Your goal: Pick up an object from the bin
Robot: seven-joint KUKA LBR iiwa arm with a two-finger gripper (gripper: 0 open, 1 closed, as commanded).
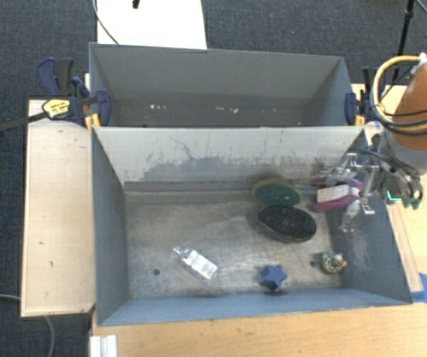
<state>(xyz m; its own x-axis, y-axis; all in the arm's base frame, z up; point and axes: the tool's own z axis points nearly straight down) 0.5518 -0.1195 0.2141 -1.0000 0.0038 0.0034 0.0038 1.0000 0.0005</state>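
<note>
Gripped a pink-and-white block (336, 196) between the jaws by the bin's right wall (383, 251), apart from the dark oval brush (288, 223), probably to lift it free.

The block (335, 196) is small and oblong, purple with a pale pink upper face. It lies lengthwise across the view, nearly level, with its right end a little higher. It sits above and to the right of the brush (287, 223), a black oval, and apart from it. Its right end meets the gripper (355, 195), which hides that end. Whether the block rests on the floor cannot be told.
</note>
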